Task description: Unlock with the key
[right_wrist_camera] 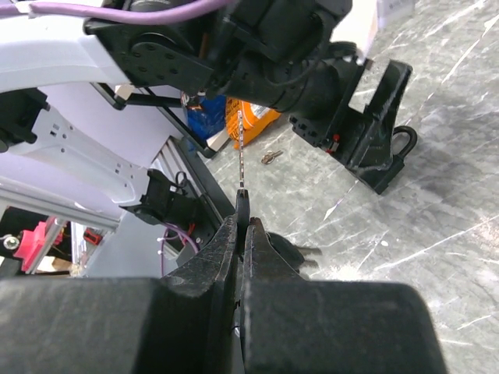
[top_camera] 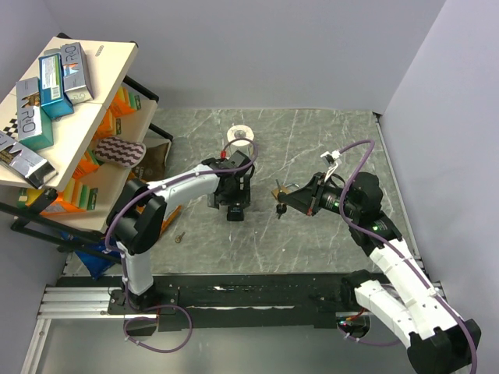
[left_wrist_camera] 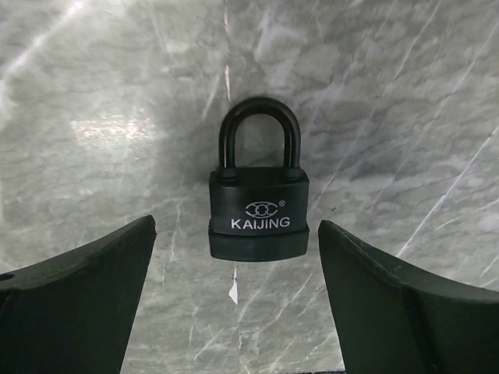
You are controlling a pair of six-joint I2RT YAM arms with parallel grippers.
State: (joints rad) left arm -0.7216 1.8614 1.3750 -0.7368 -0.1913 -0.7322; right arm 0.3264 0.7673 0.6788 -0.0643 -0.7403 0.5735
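Observation:
A black padlock marked KAIJING lies flat on the marble table, shackle pointing away. My left gripper is open, hovering over it with one finger on each side, not touching. In the top view the left gripper covers most of the lock. My right gripper is shut on the black head of a key, whose silver blade points forward toward the left gripper. The rest of the bunch hangs under the right gripper's fingers. In the top view the right gripper is a short way right of the left gripper.
A small loose key lies on the table in front of the left forearm. A white tape roll sits at the back. A small brass-coloured thing lies by the right gripper's tip. A tilted shelf with boxes stands at the left.

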